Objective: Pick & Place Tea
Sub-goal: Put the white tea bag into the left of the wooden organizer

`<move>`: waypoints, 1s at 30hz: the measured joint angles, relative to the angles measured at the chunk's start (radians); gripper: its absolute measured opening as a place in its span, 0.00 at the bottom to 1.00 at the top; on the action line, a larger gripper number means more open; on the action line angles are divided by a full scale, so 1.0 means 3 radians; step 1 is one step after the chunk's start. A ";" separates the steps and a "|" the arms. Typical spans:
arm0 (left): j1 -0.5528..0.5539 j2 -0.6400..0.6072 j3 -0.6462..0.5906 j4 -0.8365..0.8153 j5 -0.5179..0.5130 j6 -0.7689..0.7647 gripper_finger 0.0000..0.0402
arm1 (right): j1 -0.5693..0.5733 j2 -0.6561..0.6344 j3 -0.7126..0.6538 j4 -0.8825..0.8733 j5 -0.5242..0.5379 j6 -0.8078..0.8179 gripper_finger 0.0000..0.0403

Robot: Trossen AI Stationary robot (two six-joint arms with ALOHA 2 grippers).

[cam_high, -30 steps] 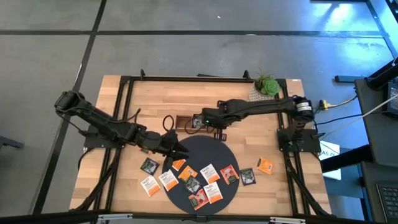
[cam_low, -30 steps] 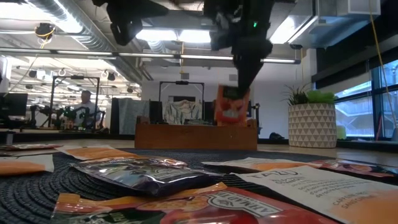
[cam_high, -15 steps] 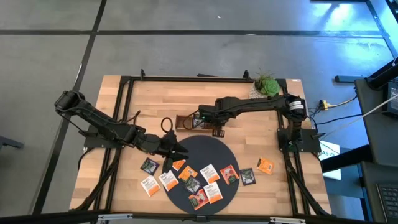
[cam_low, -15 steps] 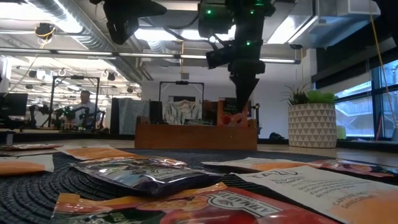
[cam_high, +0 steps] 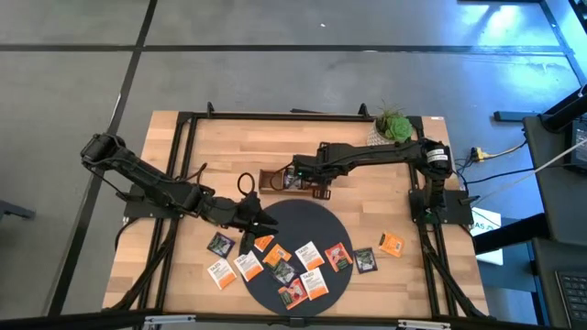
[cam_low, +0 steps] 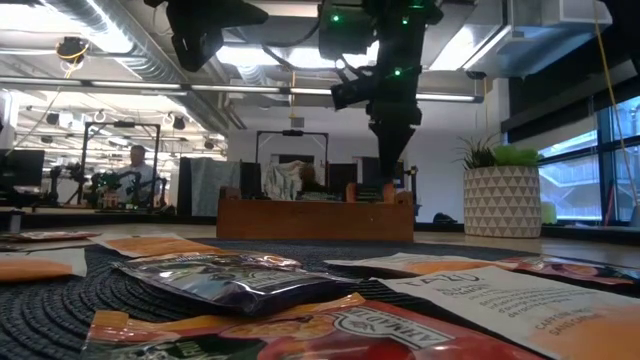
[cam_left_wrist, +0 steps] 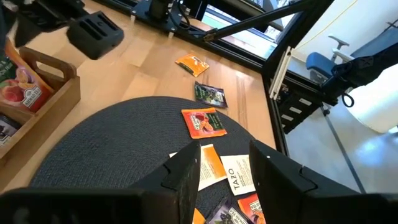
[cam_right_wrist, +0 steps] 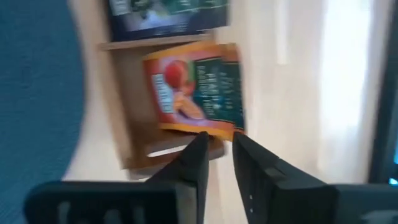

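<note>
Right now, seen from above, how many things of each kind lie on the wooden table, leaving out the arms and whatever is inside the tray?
Brown wooden tray: 1
Dark round woven mat: 1
Small flat tea sachets outside the tray: 12
Potted green plant: 1
Total: 15

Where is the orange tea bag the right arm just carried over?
In the right wrist view the orange tea bag lies in the wooden tray, just past the right hand; from above, the tray sits behind the dark round mat.

Sachets (cam_high: 292,265) lie on and around the mat (cam_high: 321,220); the tray (cam_high: 275,180) sits behind it, the plant (cam_high: 393,125) at the far right corner.
</note>
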 joint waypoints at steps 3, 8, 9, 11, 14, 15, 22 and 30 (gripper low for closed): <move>0.0000 0.0000 0.0000 0.0000 0.0000 0.0000 0.33 | 0.0000 -0.0011 0.0000 -0.0071 0.0163 0.0113 0.22; 0.0000 0.0000 0.0000 0.0000 0.0008 0.0001 0.34 | 0.0044 -0.0177 0.0043 -0.0245 0.0044 0.0611 0.22; 0.0000 0.0000 0.0000 0.0000 0.0008 0.0000 0.34 | 0.0081 -0.0230 0.0043 -0.0257 -0.0053 0.0755 0.22; 0.0000 0.0014 0.0000 0.0006 0.0008 0.0000 0.33 | 0.0190 -0.0327 0.0043 -0.0257 -0.0255 0.1064 0.22; 0.0001 0.0070 0.0000 0.0016 0.0009 0.0027 0.34 | 0.0432 -0.0435 0.0043 -0.0256 -0.0432 0.1447 0.22; 0.0004 0.0111 0.0000 0.0074 0.0010 0.0037 0.34 | 0.0537 -0.0454 0.0043 -0.0252 -0.0429 0.1590 0.22; 0.0057 0.0592 0.0000 0.0506 0.0320 0.0120 0.33 | 0.1300 -0.0414 0.0043 0.0087 -0.0418 0.2247 0.22; 0.0182 0.1229 0.0000 0.0941 0.0579 -0.0085 0.34 | 0.1879 -0.0192 0.0043 0.0750 -0.0319 0.2489 0.22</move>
